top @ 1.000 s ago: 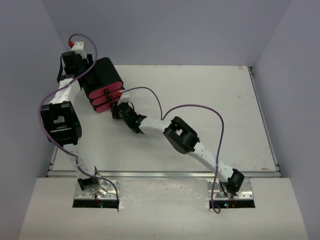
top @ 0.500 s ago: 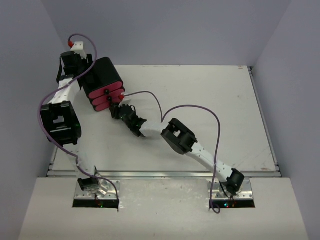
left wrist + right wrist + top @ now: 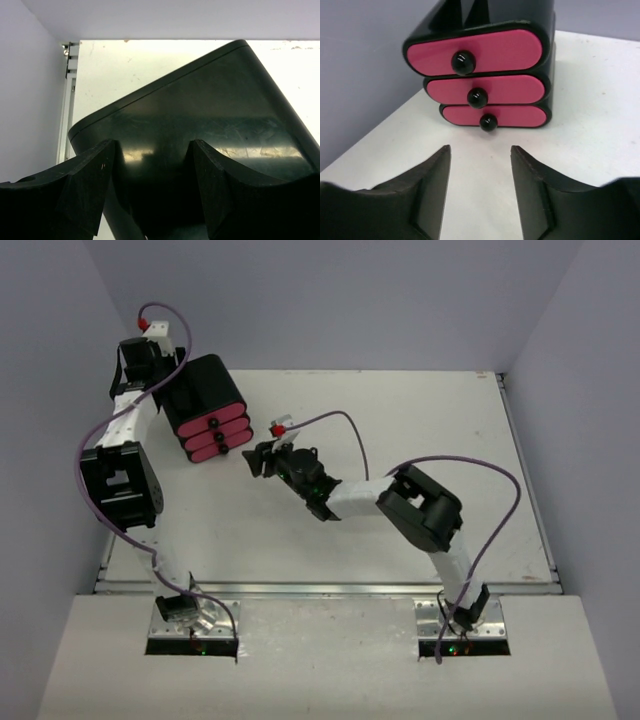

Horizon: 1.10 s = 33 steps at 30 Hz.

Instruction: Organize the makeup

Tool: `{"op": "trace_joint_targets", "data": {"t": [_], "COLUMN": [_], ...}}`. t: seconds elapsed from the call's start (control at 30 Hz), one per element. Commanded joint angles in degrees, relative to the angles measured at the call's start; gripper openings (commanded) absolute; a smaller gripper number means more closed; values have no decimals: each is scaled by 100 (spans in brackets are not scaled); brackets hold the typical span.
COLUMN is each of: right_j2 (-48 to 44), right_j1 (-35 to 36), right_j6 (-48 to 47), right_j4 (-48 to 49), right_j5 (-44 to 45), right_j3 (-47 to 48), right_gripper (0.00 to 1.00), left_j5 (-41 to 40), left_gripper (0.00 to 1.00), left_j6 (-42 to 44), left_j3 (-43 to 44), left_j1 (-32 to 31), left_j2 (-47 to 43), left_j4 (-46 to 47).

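The right claw is held apart and empty, just short of three shut pink drawers at its twelve o'clock. The left claw is seen clamped on the black box, at the counter's ten o'clock. The makeup's place cannot be told.

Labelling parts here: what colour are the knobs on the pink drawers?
Glossy black knobs, clearest in the right wrist view.
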Motion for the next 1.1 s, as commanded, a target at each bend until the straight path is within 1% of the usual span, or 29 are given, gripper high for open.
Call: {"op": "trace_joint_targets", "data": {"t": [0.0, 0.07, 0.1, 0.13, 0.17, 0.2, 0.23, 0.3, 0.33, 0.37, 0.4, 0.47, 0.5, 0.53, 0.6, 0.63, 0.7, 0.8, 0.83, 0.87, 0.93, 1.07], "right_j2": [-1529, -2459, -2803, -3037, -3315, -3683, -3931, -4403, -4843, -5203, -5511, -6457, -6867, -7126, -7641, -7800, -7993, -7991, -7896, -7842, -7603, -7062], "right_j1": [42, 42, 31, 20, -6, -59, -151, -450, -622, -802, -1004, -1657, -1933, -2098, -2419, -2534, -2560, -2560, -2560, -2560, -2560, -2568], "right_j6": [-899, -1221, -1316, -1356, -1323, -1223, -1120, -724, -395, -153, 9, 374, 496, 549, 602, 624, 806, 934, 1011, 1052, 1341, 1517], "right_j4": [170, -600, -1407, -2115, -2793, -3707, -4327, -5352, -5990, -6349, -6544, -6979, -7148, -7253, -7514, -7700, -7858, -7906, -7944, -7959, -8044, -8552], "right_j5": [-67, 343, 544, 760, 956, 1095, 1247, 1471, 1498, 1492, 1460, 1349, 1303, 1284, 1217, 1255, 1395, 1157, 1073, 1025, 946, 1148], "right_j3": [-1473, -2145, -2323, -2396, -2456, -2528, -2589, -2763, -2867, -3001, -3168, -3658, -3851, -3971, -4247, -4321, -4452, -4533, -4537, -4537, -4409, -4060], "right_gripper": [63, 76, 84, 90, 93, 95, 97, 99, 99, 99, 99, 99, 99, 99, 99, 99, 99, 99, 99, 99, 99, 99], "left_j5": [299, 346, 362, 378, 379, 360, 340, 269, 225, 158, 91, -219, -397, -523, -710, -776, -953, -1446, -1736, -1853, -1939, -1781], "left_gripper": [63, 64, 64, 65, 65, 65, 65, 66, 66, 67, 67, 68, 68, 68, 68, 68, 69, 70, 72, 74, 78, 79], "left_j6": [22, -10, -16, -20, -24, -24, -24, -3, 50, 101, 163, 364, 449, 501, 598, 642, 689, 828, 948, 1003, 1174, 1166], "left_j3": [180, 103, 65, 7, -77, -178, -359, -867, -1110, -1328, -1556, -2460, -2679, -2989, -3907, -4191, -4842, -5584, -5798, -5910, -6258, -6643], "left_j1": [17, 7, -1, -4, -4, -4, -4, -4, -4, 2, -1, -1, 5, 6, 14, 14, 6, 28, 41, 49, 49, 49], "left_j2": [-397, -877, -1070, -1317, -1593, -1823, -2137, -2835, -3126, -3379, -3630, -4526, -4714, -4957, -5666, -5862, -6264, -6718, -6865, -6936, -7019, -6853], "left_j4": [-718, -764, -807, -893, -980, -1033, -1078, -1157, -1194, -1240, -1305, -1474, -1515, -1533, -1577, -1610, -1589, -1329, -1194, -1110, -895, -609]}}
